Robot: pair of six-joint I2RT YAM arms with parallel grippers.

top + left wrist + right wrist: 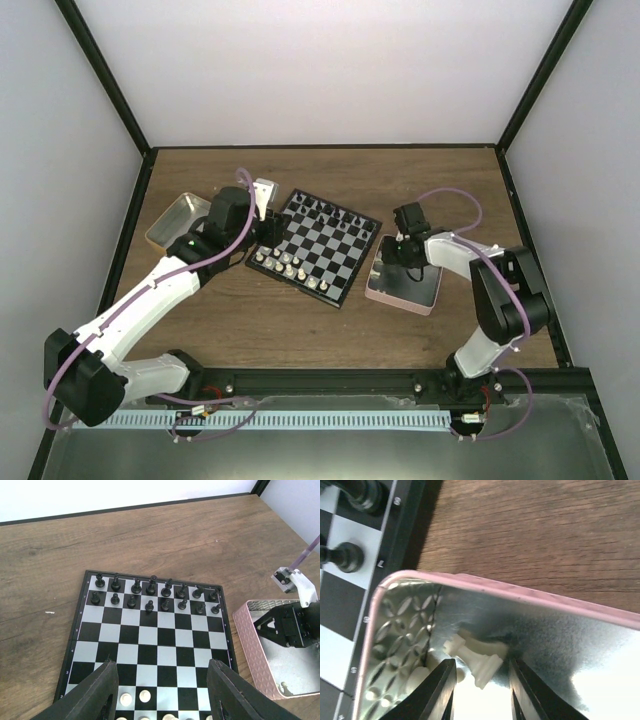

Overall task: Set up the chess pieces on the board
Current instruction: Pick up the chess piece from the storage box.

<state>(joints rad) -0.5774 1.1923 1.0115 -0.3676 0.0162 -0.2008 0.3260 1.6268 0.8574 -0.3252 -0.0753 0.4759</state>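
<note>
Though hidden overhead — cream piece lies in tray.

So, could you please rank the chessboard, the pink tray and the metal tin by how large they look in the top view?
1. Chessboard: clearly the largest.
2. Pink tray and metal tin: about alike and both partly covered, so I won't rank them.

Left hand spread wide over the near edge of the board. Black pieces line the two rows farthest ahead. Cream pieces sit between its fingers.
</note>
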